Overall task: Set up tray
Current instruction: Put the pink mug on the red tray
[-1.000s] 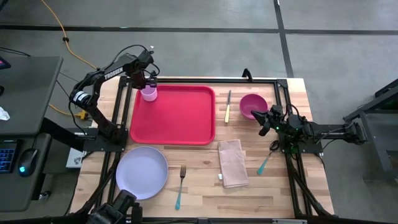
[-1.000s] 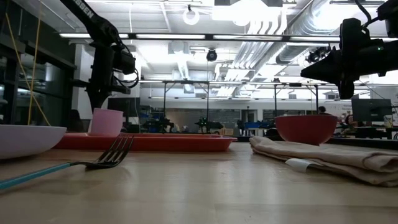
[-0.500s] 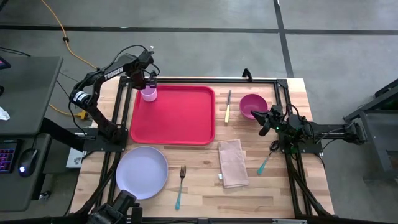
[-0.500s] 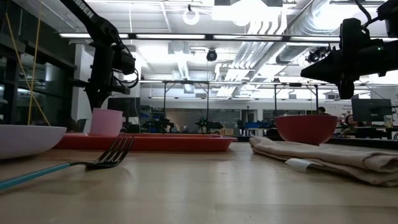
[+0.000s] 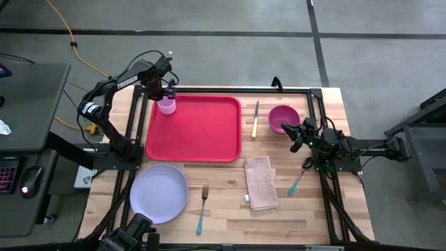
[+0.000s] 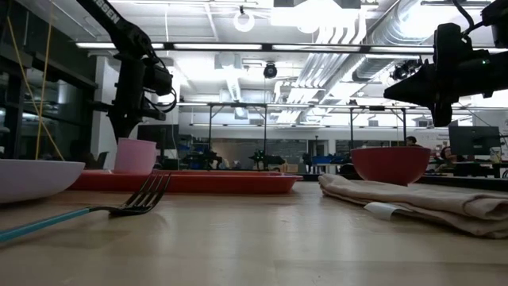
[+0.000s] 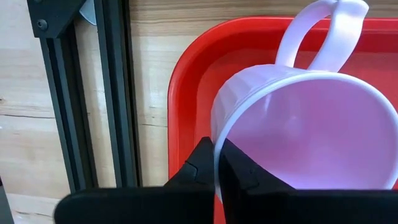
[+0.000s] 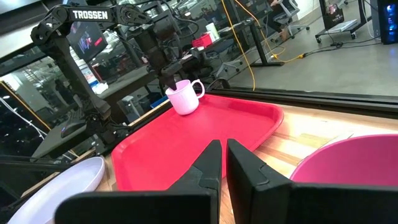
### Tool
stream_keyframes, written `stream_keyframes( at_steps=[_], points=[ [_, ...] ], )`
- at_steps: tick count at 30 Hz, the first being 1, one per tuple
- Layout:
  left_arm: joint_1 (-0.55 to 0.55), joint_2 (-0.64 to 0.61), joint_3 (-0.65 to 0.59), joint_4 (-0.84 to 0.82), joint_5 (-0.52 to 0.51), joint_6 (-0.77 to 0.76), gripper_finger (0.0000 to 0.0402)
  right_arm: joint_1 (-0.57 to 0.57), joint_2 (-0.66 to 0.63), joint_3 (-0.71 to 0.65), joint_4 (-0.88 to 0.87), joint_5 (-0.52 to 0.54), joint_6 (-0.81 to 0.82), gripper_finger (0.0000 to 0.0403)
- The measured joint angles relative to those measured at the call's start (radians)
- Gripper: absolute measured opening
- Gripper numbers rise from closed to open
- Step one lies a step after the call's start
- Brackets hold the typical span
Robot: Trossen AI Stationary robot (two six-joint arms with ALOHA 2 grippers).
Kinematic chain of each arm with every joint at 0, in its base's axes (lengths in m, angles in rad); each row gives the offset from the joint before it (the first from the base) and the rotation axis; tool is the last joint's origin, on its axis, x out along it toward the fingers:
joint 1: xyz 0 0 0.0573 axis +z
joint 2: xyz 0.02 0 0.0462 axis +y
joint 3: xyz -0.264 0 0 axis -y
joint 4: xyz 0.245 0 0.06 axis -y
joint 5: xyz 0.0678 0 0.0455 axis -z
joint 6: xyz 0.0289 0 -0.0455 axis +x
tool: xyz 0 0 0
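On the left of the table, seen from above, we note the left gripper [image 5: 166, 96] poised over the far left corner of the tray [image 5: 198, 132]. Its fingers [image 7: 202, 167] straddle the rim of a pale pink cup [image 5: 166, 105], one outside the wall and one inside, nearly together on it — clamped on the cup. The cup stands upright on the tray floor in that corner, its handle [image 7: 320, 34] pointing away from the gripper.

The tray lies flat on the wood, left of centre, with nothing else on it. Near its front left corner, off the tray, sits a round lavender plate [image 5: 159, 192]. Just right of the plate lies a fork [image 5: 202, 207] with a teal handle, tines toward the tray.

Right of the tray a knife [image 5: 256, 118] with a yellow handle lies on the table. Nearer the front, a folded tan napkin [image 5: 260, 183]. Beside the knife stands a magenta bowl [image 5: 282, 118].

At the bowl's right edge hangs the right gripper [image 5: 295, 132] — fingers [image 8: 208, 165] pressed together, holding nothing. A teal-handled utensil [image 5: 297, 180] lies near the arm's base.
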Motion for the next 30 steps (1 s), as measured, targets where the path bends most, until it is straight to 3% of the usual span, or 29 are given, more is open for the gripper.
stream_keyframes(
  at_steps=[30],
  points=[
    [-0.001, 0.0, 0.0, -0.017, 0.026, 0.033, 0.0033, 0.0, 0.0, 0.0, 0.0, -0.001, 0.001, 0.0]
  ],
)
